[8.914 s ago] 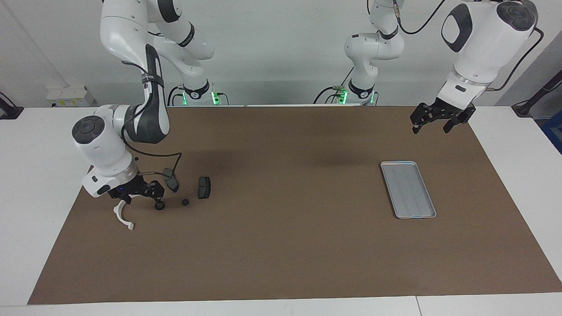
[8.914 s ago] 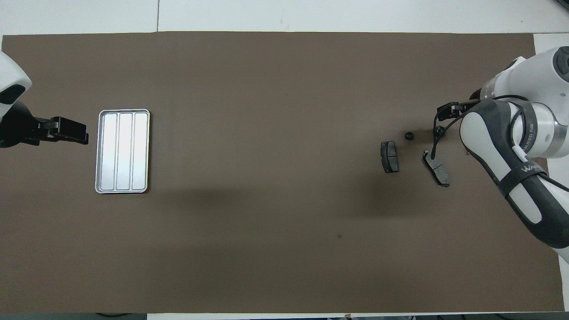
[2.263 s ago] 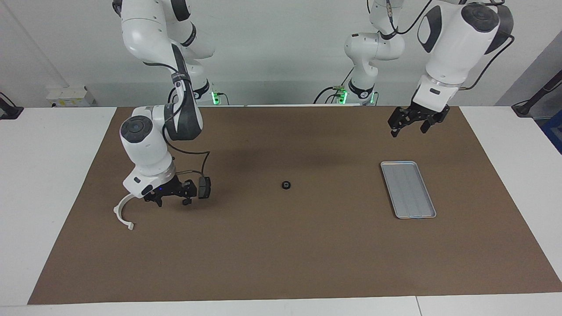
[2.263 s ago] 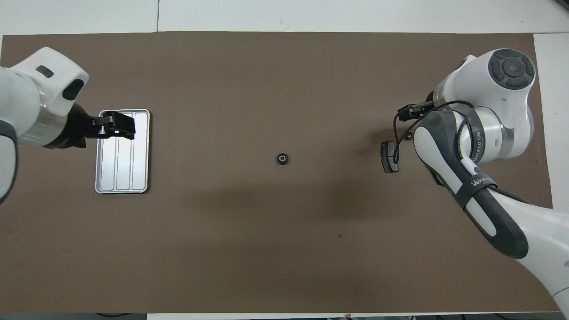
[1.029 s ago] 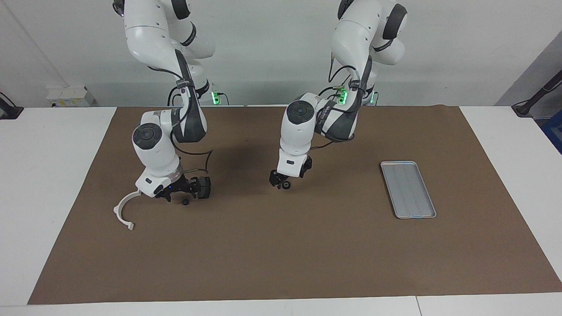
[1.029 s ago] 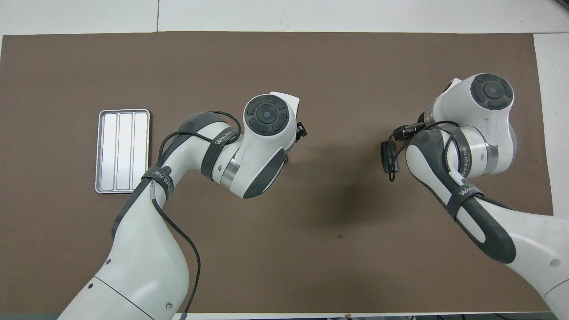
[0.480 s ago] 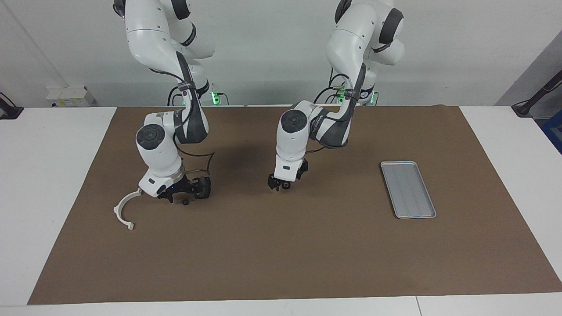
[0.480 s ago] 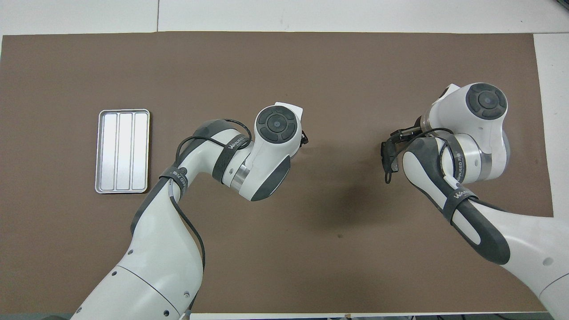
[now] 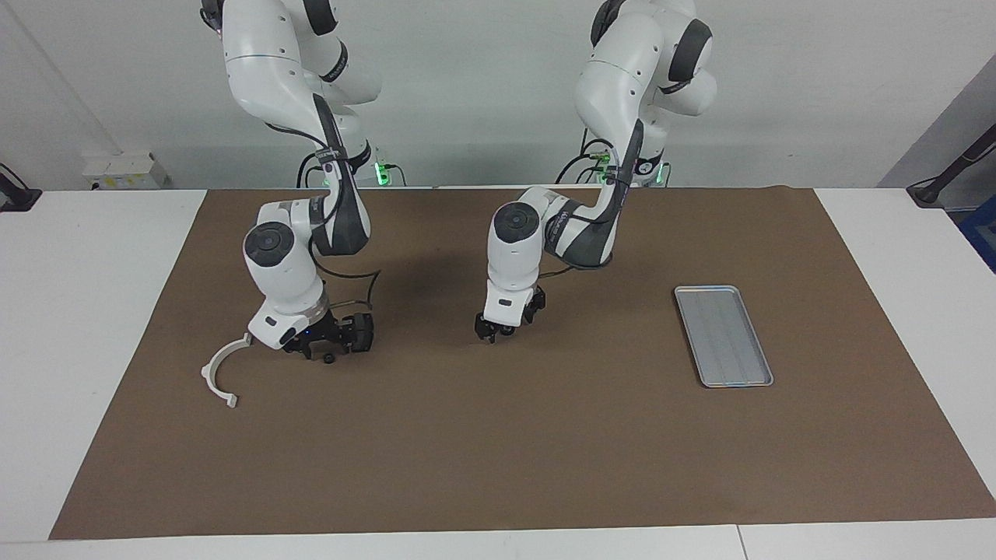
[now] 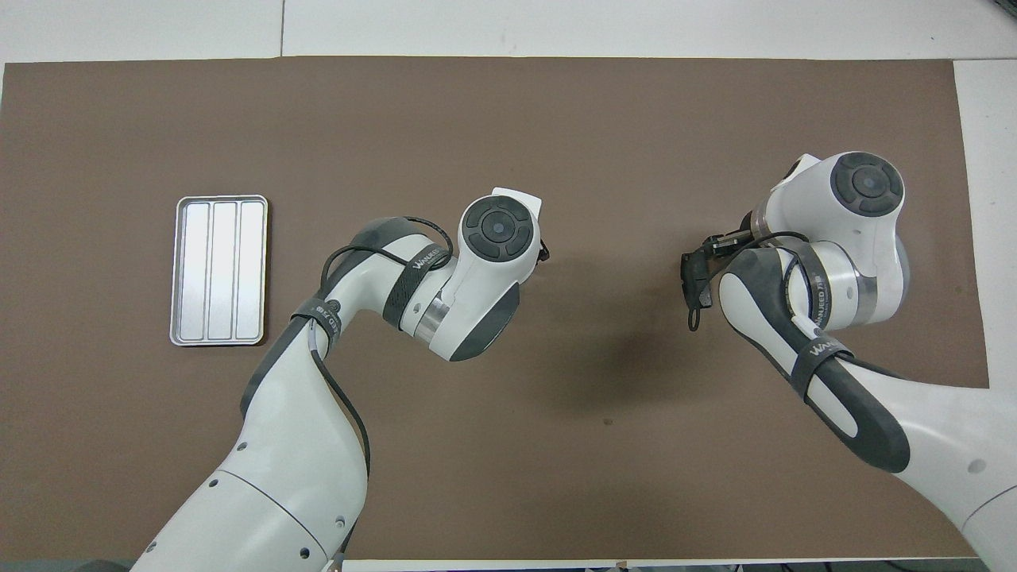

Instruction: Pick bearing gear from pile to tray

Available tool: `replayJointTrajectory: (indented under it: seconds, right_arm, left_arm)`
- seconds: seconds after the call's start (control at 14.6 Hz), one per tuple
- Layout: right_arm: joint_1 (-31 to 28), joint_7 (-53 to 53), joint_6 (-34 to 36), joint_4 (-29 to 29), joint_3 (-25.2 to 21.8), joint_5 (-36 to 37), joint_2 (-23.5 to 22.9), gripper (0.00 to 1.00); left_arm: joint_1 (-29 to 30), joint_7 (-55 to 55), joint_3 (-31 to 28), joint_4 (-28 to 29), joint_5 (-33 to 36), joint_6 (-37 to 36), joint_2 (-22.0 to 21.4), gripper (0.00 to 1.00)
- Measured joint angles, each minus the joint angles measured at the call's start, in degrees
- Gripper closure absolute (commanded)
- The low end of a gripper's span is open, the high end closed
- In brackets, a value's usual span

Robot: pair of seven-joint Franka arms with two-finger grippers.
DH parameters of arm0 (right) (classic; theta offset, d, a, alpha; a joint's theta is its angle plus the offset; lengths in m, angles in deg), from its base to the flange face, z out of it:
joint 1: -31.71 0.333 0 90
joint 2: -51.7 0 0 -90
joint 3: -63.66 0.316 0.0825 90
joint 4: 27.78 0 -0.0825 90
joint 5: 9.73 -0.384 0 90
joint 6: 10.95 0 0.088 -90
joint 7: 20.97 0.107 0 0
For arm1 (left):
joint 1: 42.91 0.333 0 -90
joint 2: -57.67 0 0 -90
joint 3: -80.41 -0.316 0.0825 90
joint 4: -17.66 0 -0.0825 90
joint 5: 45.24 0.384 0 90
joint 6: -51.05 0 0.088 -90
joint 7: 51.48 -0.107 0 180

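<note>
Brown mat (image 9: 498, 467) over a white desk (image 9: 78, 311), pale wall at the robots' end.

At mid-mat: left tool (image 9: 492, 332), swung in from above the tray end a couple of seconds ago and now lowered almost to the surface. Fully spread, nothing gripped yet. Just at its tips, the small black bearing gear (image 9: 506, 330), largely masked by the tool body and hidden under the arm in the overhead view. Sits on the mat in the same spot where it lay alone before the arm arrived; not lifted.

Toward the left arm's end of the desk: tray (image 9: 724, 334), bare, well apart from the gear.

Toward the right arm's end: right tool (image 9: 323, 346), low over the pile, edged slightly in the last second. Open or shut: mostly open; whether closing, cannot tell. Right under it, a second tiny black round piece (image 9: 329, 358) on the mat; just beside, one dark grey pad plate (image 9: 362, 333); white arc piece (image 9: 214, 372) a little apart, nearer the desk's edge.

Meaning for the task, as a judgement: approach finished, grasp about to start. Next needed: squeeze on the gear, lift, carry over to the tray. Main risk: so small a round part rolling or slipping out during the squeeze.
</note>
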Motion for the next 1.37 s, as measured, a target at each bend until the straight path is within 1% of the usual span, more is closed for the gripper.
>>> replayJointTrajectory:
  seconds: [0.07, 0.14, 0.21, 0.34, 0.41, 0.82, 0.96, 1.03, 1.17, 1.37]
  right_arm:
    - [-0.01, -0.01, 0.0, -0.02, -0.01, 0.0, -0.01, 0.71]
    - [-0.02, -0.04, 0.0, -0.03, -0.01, 0.0, -0.01, 0.9]
    - [-0.02, -0.06, 0.0, -0.03, -0.02, 0.0, -0.01, 1.0]
    - [-0.05, -0.08, -0.1, 0.04, -0.03, 0.0, -0.01, 1.0]
    - [-0.06, -0.09, -0.1, 0.21, -0.05, 0.0, 0.0, 1.0]
    - [-0.91, -0.1, 0.39, 2.99, -0.11, 0.0, 0.72, 1.0]
    - [-1.49, -0.12, 1.83, 5.11, -0.12, 0.0, 1.02, 1.0]
    - [-1.77, -0.17, 2.3, 5.81, -0.13, 0.01, 1.06, 1.0]
    - [-2.35, -0.99, 2.46, 6.3, -0.14, 0.02, 1.05, 1.0]
    - [-2.02, 0.05, 3.63, 7.62, 0.37, -0.07, 1.11, 1.0]
  left_arm:
    - [-0.02, 0.01, 0.01, 0.07, 0.0, 0.0, 0.0, 0.23]
    - [-0.07, 0.01, 0.02, 0.14, 0.01, 0.0, 0.0, 0.4]
    - [-0.18, 0.01, 0.03, 0.2, 0.02, 0.0, 0.0, 0.58]
    - [-0.54, 0.05, 0.0, 0.26, 0.02, 0.02, -0.02, 0.92]
    - [-0.69, 0.07, 0.0, 0.05, 0.03, 0.01, -0.1, 1.0]
    - [-0.8, 0.08, -0.18, -0.22, 0.15, -1.07, -0.32, 1.0]
    - [-0.04, -0.55, -1.04, -0.12, 0.53, -2.82, -2.17, 1.0]
    - [1.14, -2.02, -1.33, 0.17, 0.65, -4.4, -4.03, 1.0]
    - [5.37, -7.75, -1.58, 3.27, 0.73, -7.67, -10.34, 1.0]
    - [13.45, -21.07, -1.78, 13.72, 0.8, -9.11, -22.11, 1.0]
